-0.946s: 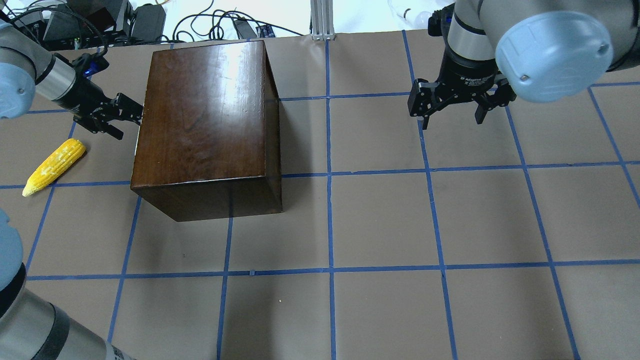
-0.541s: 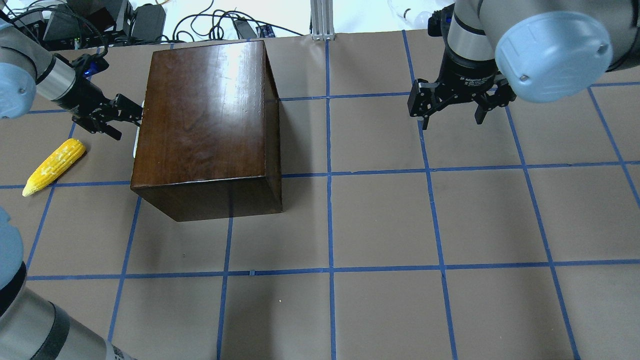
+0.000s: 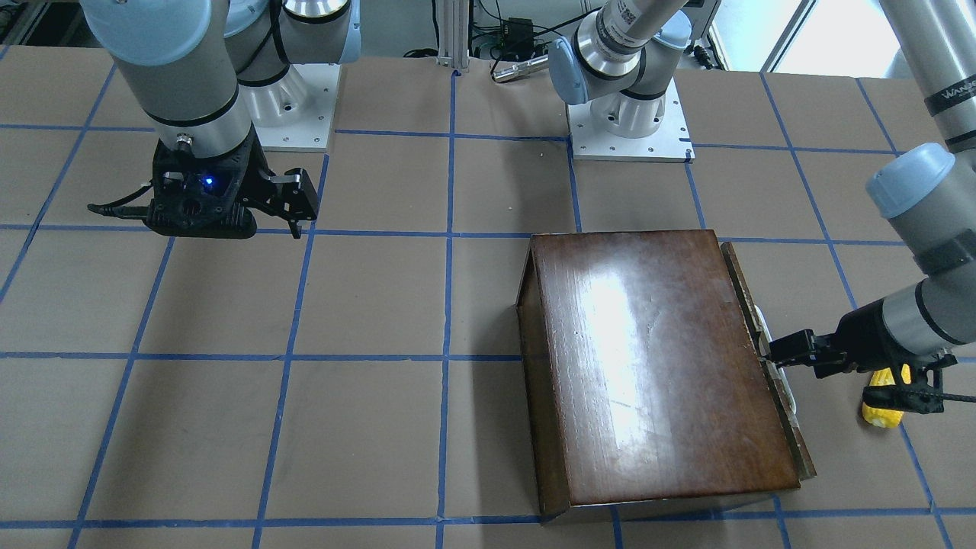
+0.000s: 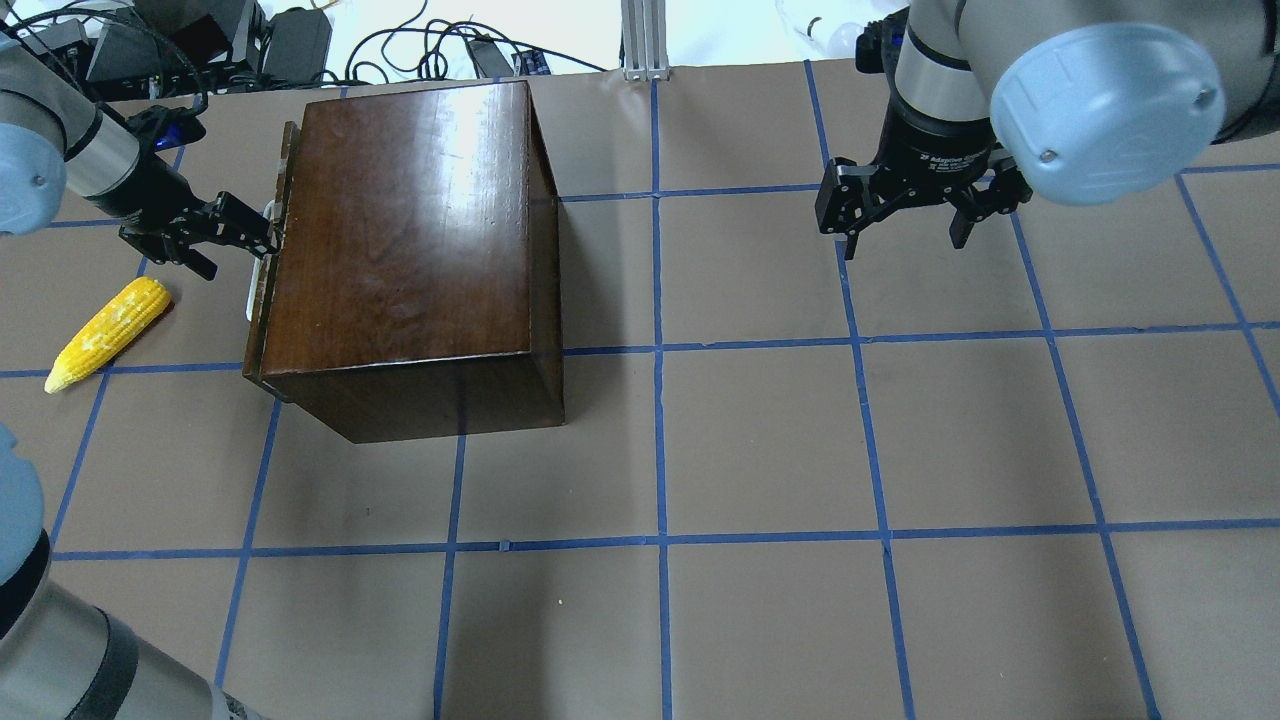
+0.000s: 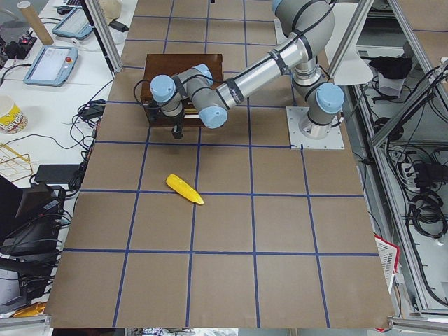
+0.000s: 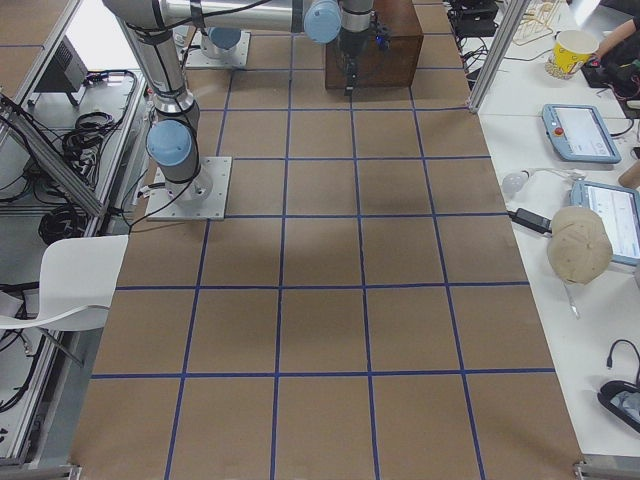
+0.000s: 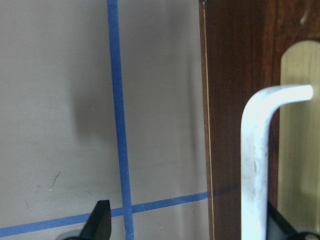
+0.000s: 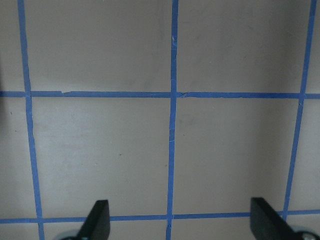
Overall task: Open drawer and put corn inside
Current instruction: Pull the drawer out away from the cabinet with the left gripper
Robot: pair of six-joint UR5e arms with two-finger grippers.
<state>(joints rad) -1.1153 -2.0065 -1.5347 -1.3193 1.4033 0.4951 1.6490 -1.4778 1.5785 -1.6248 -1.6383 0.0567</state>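
The glossy dark-brown box (image 4: 410, 230) stands at the table's left. Its drawer (image 4: 263, 320) sticks out a little on the left side, only the dark front panel (image 7: 235, 75) and white handle (image 7: 252, 165) showing. My left gripper (image 4: 238, 252) is open, with one finger behind the handle and the other out over the table. The corn (image 4: 108, 333) lies on the table just left of the box, beside this gripper, and is partly hidden by it in the front view (image 3: 884, 412). My right gripper (image 4: 905, 240) is open and empty, above the table far right of the box.
Brown paper with a blue tape grid (image 4: 660, 345) covers the table. Cables and electronics (image 4: 300, 40) lie beyond the far edge. An aluminium post (image 4: 645, 40) stands at the back middle. Both robot bases (image 3: 629, 114) sit on the near side.
The drawer front has slid out to the left of the box and its white handle now shows. My left gripper moved left with it. The right arm and the corn have not moved.
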